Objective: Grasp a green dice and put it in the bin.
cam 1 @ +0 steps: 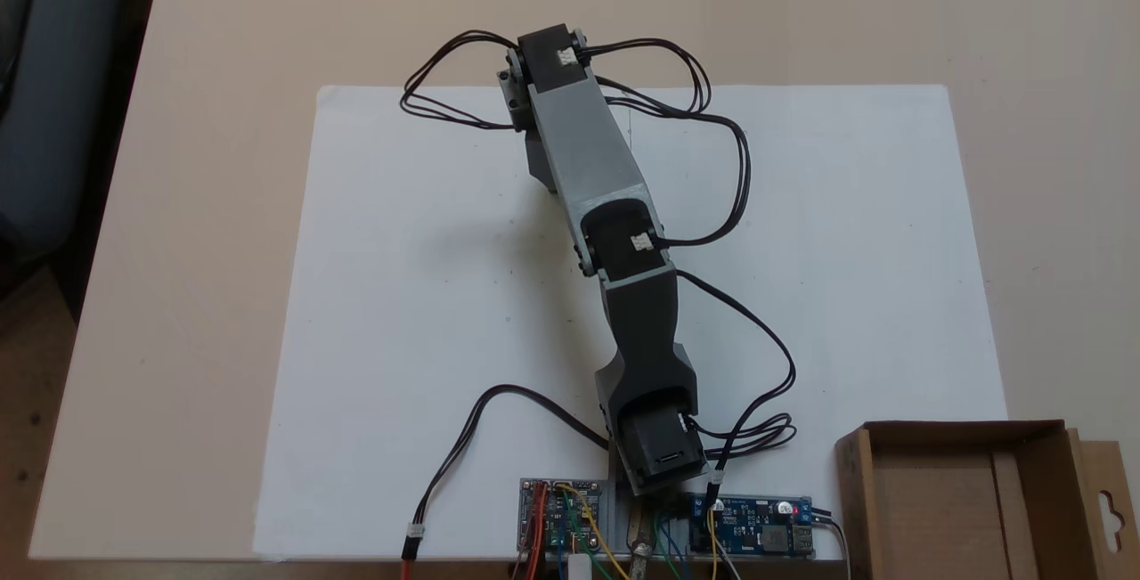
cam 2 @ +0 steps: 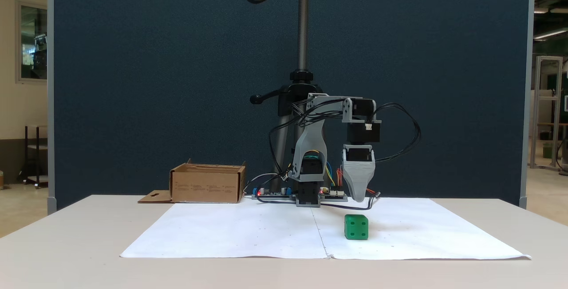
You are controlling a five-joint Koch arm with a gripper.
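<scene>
Dice point(cam 2: 356, 227) sits on the paper point(cam 2: 248, 231), just below the hand point(cam 2: 358, 198), which points down, likely lining up a grab; whether its jaws are parted I cannot tell. Bin point(cam 2: 207, 186) waits well aside.

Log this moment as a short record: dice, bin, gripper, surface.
dice: the green dice sits on the white paper sheet, ungrasped
bin: the cardboard bin stands on the sheet's corner, beside the arm's base; nothing shows in the part of its inside seen from above
gripper: the gripper points down, above the dice and not touching it; open or shut cannot be told
surface: beige table
</scene>
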